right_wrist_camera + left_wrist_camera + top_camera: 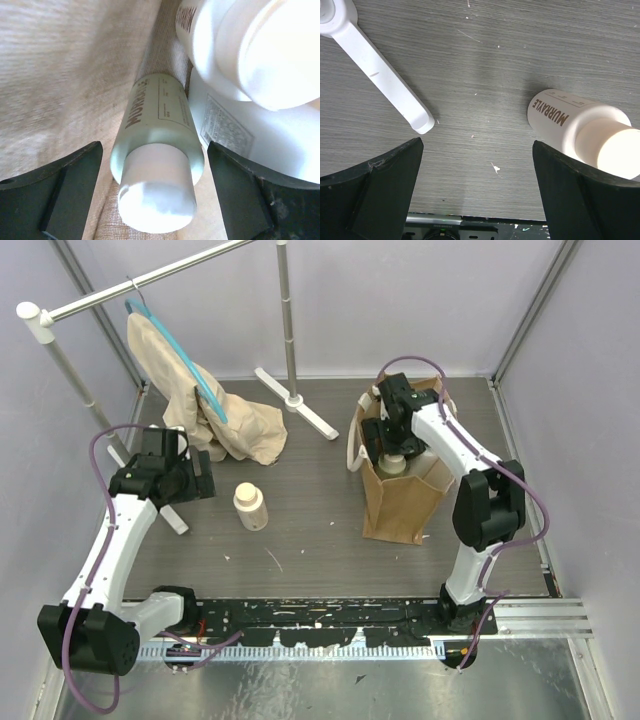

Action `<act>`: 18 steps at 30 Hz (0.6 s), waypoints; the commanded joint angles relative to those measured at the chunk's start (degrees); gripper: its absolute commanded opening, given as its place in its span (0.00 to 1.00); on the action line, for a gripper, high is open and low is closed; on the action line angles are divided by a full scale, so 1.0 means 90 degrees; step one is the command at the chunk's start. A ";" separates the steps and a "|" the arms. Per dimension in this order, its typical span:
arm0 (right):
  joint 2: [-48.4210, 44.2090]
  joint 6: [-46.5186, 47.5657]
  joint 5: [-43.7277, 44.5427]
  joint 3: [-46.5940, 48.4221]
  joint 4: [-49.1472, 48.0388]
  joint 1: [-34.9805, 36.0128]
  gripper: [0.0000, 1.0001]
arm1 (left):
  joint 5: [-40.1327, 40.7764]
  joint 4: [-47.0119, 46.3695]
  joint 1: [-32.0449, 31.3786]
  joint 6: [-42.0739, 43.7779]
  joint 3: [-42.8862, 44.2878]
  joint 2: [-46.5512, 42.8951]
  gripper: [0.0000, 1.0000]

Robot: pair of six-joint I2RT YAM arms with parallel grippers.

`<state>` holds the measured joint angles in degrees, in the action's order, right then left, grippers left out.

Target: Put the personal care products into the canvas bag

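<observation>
The tan canvas bag (400,502) stands upright at the right of the table. My right gripper (386,440) hangs over its mouth, open. In the right wrist view its jaws (155,147) stand clear on either side of a round cream bottle (159,150) standing inside the bag against the cloth wall (60,75). Beside it are a second round bottle (250,50) and a white rectangular bottle (235,130). One more cream bottle (250,507) stands on the table left of centre. My left gripper (198,480) is open just left of this bottle (570,127), holding nothing (477,150).
A white garment rack (290,340) stands at the back, with a beige cloth (200,410) on a blue hanger at the back left. One white rack foot (380,80) lies beside my left gripper. Enclosure walls ring the table.
</observation>
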<state>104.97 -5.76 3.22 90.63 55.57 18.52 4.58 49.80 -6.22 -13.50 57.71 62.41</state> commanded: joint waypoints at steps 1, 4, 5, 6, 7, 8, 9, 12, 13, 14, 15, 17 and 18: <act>-0.0560 0.0088 0.0102 0.0831 0.0239 -0.0037 0.93 | -0.0106 0.0004 0.0017 0.0062 0.0277 -0.0033 0.98; -0.0655 0.0064 0.0257 0.1278 0.0515 -0.0034 0.97 | -0.0154 0.0004 0.0017 0.0083 0.0277 -0.0028 0.98; -0.0678 0.0044 0.0312 0.1425 0.0598 -0.0036 0.98 | -0.0185 0.0012 0.0017 0.0086 0.0274 -0.0024 0.98; -0.0715 0.0036 0.0337 0.1621 0.0689 -0.0037 0.99 | -0.0220 0.0013 0.0016 0.0084 0.0275 -0.0028 0.98; -0.0757 0.0022 0.0344 0.1766 0.0758 -0.0032 0.99 | -0.0257 0.0021 0.0016 0.0091 0.0279 -0.0028 0.98; -0.0800 0.0012 0.0330 0.1856 0.0824 -0.0034 0.99 | -0.0344 0.0030 0.0014 0.0108 0.0293 -0.0045 0.98; -0.0850 0.0005 0.0310 0.2034 0.0874 -0.0032 1.00 | -0.0387 0.0084 0.0022 0.0122 0.0336 -0.0069 0.98; -0.1041 0.0032 0.0168 0.2333 0.0854 -0.0028 1.00 | -0.0561 0.0250 0.0003 0.0115 0.0580 -0.0298 0.98; -0.1144 0.0039 0.0103 0.2350 0.0775 -0.0031 1.00 | -0.0611 0.0236 -0.0014 0.0097 0.0643 -0.0413 0.98; -0.1238 0.0041 0.0042 0.2350 0.0683 -0.0036 1.00 | -0.0673 0.0250 -0.0042 0.0099 0.0710 -0.0523 0.98; -0.1296 0.0030 -0.0011 0.2369 0.0629 -0.0037 1.00 | -0.0743 0.0319 -0.0097 0.0107 0.0829 -0.0601 0.98; -0.1321 0.0002 -0.0071 0.2473 0.0629 -0.0037 1.00 | -0.0828 0.0499 -0.0222 0.0110 0.1000 -0.0614 0.98; -0.1292 -0.0008 -0.0100 0.2553 0.0654 -0.0028 1.00 | -0.0869 0.0579 -0.0320 0.0095 0.1052 -0.0578 0.98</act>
<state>95.90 -5.74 4.01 109.95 62.24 18.52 0.03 52.45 -7.07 -13.23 63.11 58.70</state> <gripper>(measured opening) 0.998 0.978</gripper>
